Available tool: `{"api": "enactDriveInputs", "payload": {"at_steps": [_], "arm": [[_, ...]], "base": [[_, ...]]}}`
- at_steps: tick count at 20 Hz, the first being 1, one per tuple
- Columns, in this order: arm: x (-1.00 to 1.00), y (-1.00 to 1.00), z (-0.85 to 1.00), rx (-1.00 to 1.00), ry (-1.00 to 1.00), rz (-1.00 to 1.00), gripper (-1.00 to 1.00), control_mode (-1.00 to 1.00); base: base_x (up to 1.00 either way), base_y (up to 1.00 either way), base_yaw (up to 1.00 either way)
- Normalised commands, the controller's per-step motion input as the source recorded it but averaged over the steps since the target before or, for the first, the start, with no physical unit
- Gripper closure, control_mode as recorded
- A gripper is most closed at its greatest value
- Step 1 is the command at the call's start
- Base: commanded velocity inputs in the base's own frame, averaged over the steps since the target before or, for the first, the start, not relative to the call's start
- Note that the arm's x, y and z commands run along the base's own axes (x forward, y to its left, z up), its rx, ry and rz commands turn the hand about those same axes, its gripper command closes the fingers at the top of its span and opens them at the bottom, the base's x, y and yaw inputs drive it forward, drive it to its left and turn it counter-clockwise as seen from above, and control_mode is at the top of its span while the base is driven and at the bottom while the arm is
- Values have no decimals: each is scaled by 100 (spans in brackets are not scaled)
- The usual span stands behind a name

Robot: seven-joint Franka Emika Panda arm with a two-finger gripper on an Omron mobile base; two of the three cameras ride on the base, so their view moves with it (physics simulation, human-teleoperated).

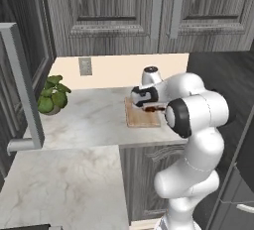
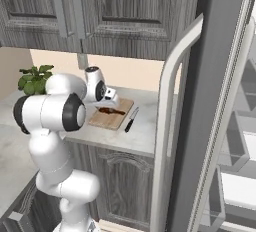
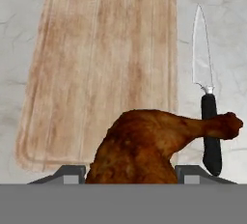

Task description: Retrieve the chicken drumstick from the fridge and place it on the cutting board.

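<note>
Basically most of it's done: the drumstick [image 3: 144, 146] is out of the fridge [image 2: 220, 101], clamped in the pincer [image 3: 130, 172] just above the board [image 3: 103, 68] on the worktop [image 1: 89, 120]. Lowering and letting go remain.

Your white arm with dark joints [image 1: 191, 125] rises from the base, bends sharply at the elbow and reaches forward and down. The wrist is turned so your two-finger gripper [image 3: 130, 172] points downward. Its jaws are closed on the reddish-brown chicken drumstick [image 3: 144, 146], whose thick end sits between your dark fingertips [image 3: 72, 174].
</note>
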Motion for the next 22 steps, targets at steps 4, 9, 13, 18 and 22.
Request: {"api": "enactDriveInputs", "payload": {"at_steps": [4, 9, 13, 18, 22], "arm": [[53, 0, -27, 0, -15, 0, 100, -100], [46, 0, -35, 0, 0, 0, 100, -100], [34, 0, -38, 0, 2, 0, 100, -100], [15, 0, -47, 0, 1, 0, 100, -100], [1, 0, -19, 5, 0, 0, 100, -100]], "base": [[0, 0, 0], [0, 0, 0], [0, 0, 0], [0, 0, 0], [0, 0, 0]]}}
